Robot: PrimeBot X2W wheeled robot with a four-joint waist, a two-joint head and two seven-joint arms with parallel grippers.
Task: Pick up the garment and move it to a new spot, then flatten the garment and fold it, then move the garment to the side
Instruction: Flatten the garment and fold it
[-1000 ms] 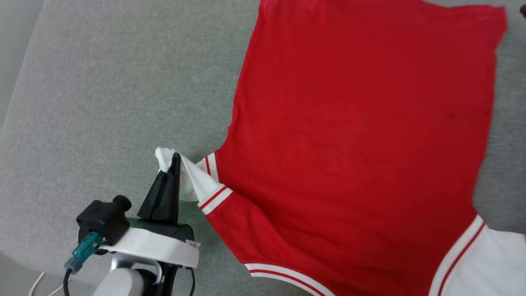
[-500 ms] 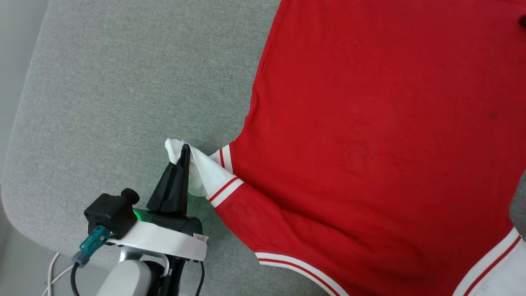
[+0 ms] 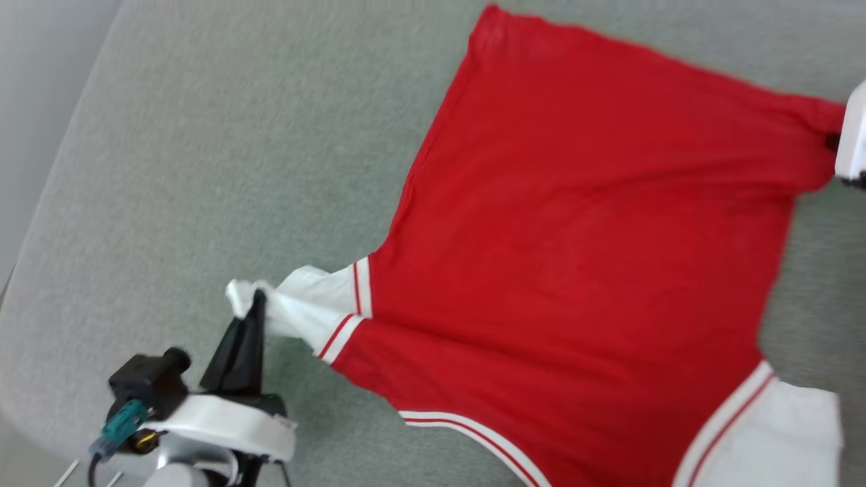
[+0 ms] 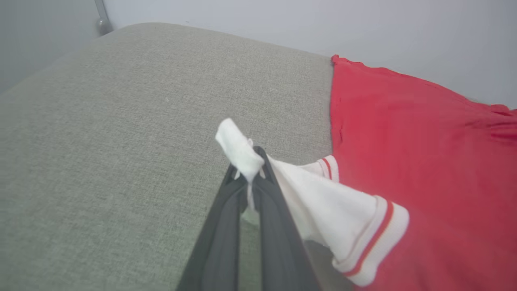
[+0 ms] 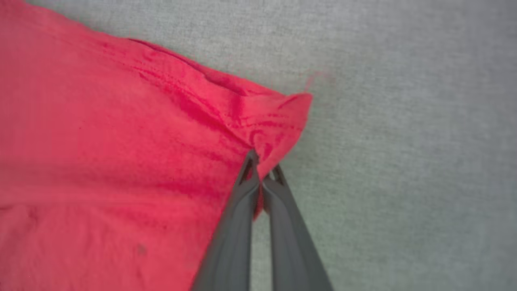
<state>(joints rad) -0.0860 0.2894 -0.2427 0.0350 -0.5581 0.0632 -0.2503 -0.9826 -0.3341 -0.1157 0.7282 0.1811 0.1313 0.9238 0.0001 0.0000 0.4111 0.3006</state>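
Observation:
The garment (image 3: 582, 257), a red T-shirt with white sleeves and striped trim, lies spread on the grey cushion. My left gripper (image 3: 256, 301) at the lower left is shut on the tip of the white sleeve (image 4: 242, 155), which bunches above the fingertips. In the right wrist view my right gripper (image 5: 262, 169) is shut on the red hem corner (image 5: 278, 121) of the garment (image 5: 101, 161). A white part of the right arm (image 3: 854, 138) shows at the head view's right edge, by that corner.
The grey cushion (image 3: 223, 169) stretches wide to the left of the shirt, with its rounded edge at the far left and a pale wall (image 4: 282, 24) behind it. The other white sleeve (image 3: 778, 439) lies at the lower right.
My right gripper has shut on the red hem corner. The left gripper keeps its hold on the sleeve, now pulled out longer. The head camera has shifted, and the whole shirt sits differently in view.

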